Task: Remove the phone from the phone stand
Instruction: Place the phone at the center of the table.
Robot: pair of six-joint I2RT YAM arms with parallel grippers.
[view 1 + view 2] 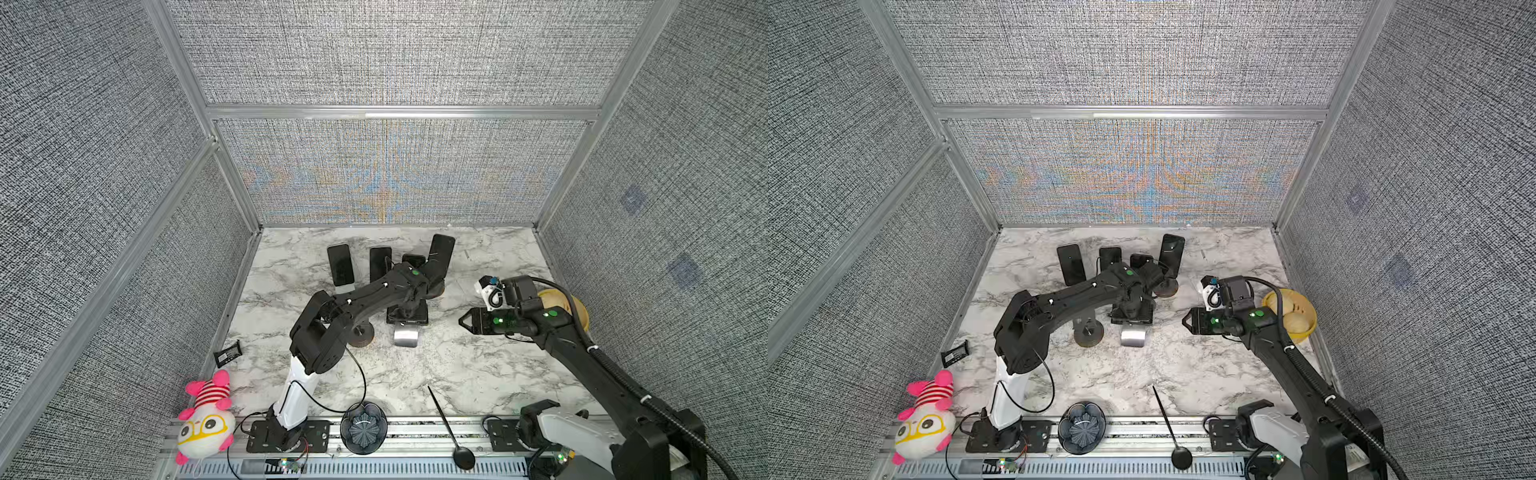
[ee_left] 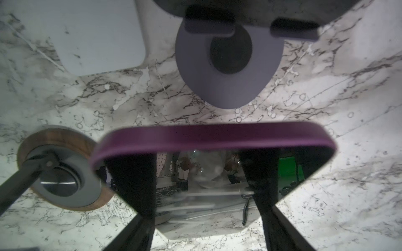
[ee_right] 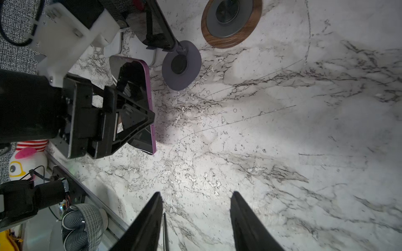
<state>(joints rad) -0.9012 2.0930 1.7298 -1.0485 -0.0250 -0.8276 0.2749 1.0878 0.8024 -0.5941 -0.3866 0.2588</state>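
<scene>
My left gripper [image 2: 206, 208] is shut on the phone [image 2: 217, 135], a dark-screened handset with a purple rim. A finger sits on each side of its lower part. In the right wrist view the phone [image 3: 148, 93] tilts above the marble in that gripper. In both top views the phone [image 1: 407, 318] [image 1: 1131, 316] sits under the left wrist, its screen shining silver. My right gripper [image 1: 463, 320] [image 3: 195, 193] hovers open and empty to the right.
Several other phones [image 1: 340, 264] lean on stands along the back. An empty wood-based round stand [image 1: 360, 336] is left of the held phone. A yellow bowl [image 1: 1291, 316] is at the right wall. A plush toy [image 1: 205, 415], dark bowl [image 1: 363, 430] and black ladle [image 1: 451, 428] line the front.
</scene>
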